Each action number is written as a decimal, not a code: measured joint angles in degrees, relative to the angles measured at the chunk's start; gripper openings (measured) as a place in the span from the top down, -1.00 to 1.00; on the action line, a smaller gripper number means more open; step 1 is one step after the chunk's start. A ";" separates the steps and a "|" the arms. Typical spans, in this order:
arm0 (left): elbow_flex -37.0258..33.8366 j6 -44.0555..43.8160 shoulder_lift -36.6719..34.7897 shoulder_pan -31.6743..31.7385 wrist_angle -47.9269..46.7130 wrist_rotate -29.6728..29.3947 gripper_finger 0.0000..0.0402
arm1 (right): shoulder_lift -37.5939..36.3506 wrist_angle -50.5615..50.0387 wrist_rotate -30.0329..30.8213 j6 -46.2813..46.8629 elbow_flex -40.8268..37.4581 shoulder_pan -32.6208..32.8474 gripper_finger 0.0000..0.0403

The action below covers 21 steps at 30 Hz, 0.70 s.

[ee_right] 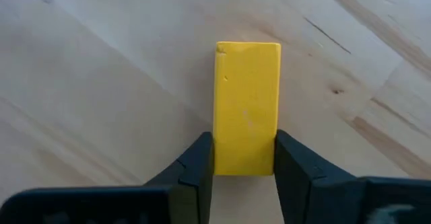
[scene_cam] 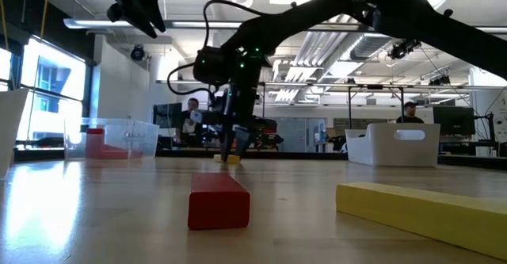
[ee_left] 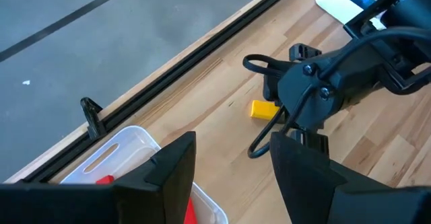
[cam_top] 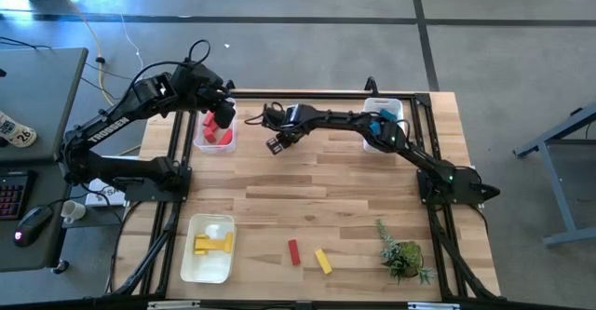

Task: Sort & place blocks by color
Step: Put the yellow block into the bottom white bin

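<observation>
My right gripper [ee_right: 244, 167] is low over the far middle of the table [cam_top: 307, 180], its fingers at the two sides of a small yellow block [ee_right: 246, 106] that lies flat on the wood. The low view shows this yellow block [scene_cam: 230, 159] under the fingertips. My left gripper [ee_left: 232, 177] is open and hovers above the clear bin [cam_top: 216, 133] that holds red blocks. A loose red block [cam_top: 293, 251] and a yellow bar [cam_top: 322, 261] lie near the table's near edge. My right gripper pinches the yellow block at its end [ee_right: 245, 158] between the two fingers, one on each long side. The fingers come from above, pointing down, and lie along the block. The block lies flat on the table.
A white bin with yellow blocks [cam_top: 209, 247] sits at the near left. A bin with blue blocks [cam_top: 382, 119] sits at the far right, under my right arm. A small green plant [cam_top: 402, 254] stands near right. Bare wood lies in the table's middle.
</observation>
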 joint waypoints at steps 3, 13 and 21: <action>0.00 0.01 0.02 0.00 0.00 0.00 0.10 | 0.00 -0.39 -0.97 -1.34 0.00 -0.13 0.54; 0.00 -3.48 0.00 -0.02 -0.02 -1.15 0.10 | -2.76 -2.41 -4.24 -9.15 -0.22 1.04 0.54; 0.00 -7.64 0.05 -0.02 -0.02 -1.18 0.10 | -8.05 -2.99 -4.98 -19.20 -0.17 3.08 0.54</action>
